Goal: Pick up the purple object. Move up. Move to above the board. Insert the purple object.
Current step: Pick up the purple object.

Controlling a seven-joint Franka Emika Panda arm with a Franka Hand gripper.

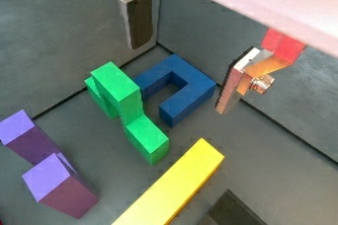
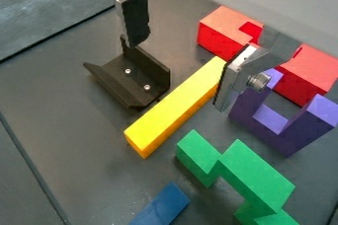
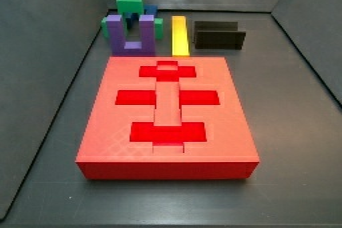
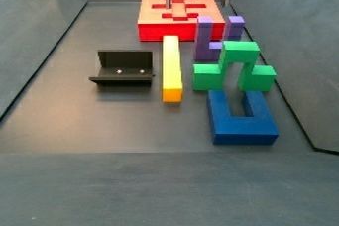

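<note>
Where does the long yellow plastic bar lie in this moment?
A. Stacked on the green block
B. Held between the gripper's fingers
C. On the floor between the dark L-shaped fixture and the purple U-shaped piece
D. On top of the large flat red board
C: in a side view the long yellow plastic bar lies flat on the floor, with the dark L-shaped fixture on one side and the purple U-shaped piece on the other; the gripper hangs open above, holding nothing.

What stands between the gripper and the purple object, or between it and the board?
Nothing visible. The gripper hangs open above. The purple object is uncovered, with the green block and yellow bar only beside it. Nothing lies between it and the board.
</note>
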